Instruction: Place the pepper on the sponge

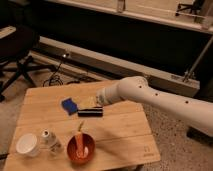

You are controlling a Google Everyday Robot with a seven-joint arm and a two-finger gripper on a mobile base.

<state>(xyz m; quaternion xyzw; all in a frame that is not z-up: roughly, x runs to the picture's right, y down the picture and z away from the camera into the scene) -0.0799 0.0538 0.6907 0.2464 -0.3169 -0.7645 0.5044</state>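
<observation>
The pepper (pixel 80 140), slim and orange with a thin green stem, stands tilted in the round orange-red bowl (pixel 80 148) near the table's front edge. The blue sponge (pixel 69 105) lies flat on the wooden table, left of centre. My gripper (pixel 89 106) hovers high over the table just right of the sponge and well behind the bowl. It is open with nothing in it. A black cylindrical bar (pixel 90 112) lies right under the gripper's tip. The white arm (pixel 150 97) reaches in from the right.
A white cup (pixel 27 144) and a small clear bottle (pixel 49 140) stand at the front left of the table (pixel 125 130). A black office chair (pixel 17 55) is behind on the left, and cables lie on the floor beyond the table.
</observation>
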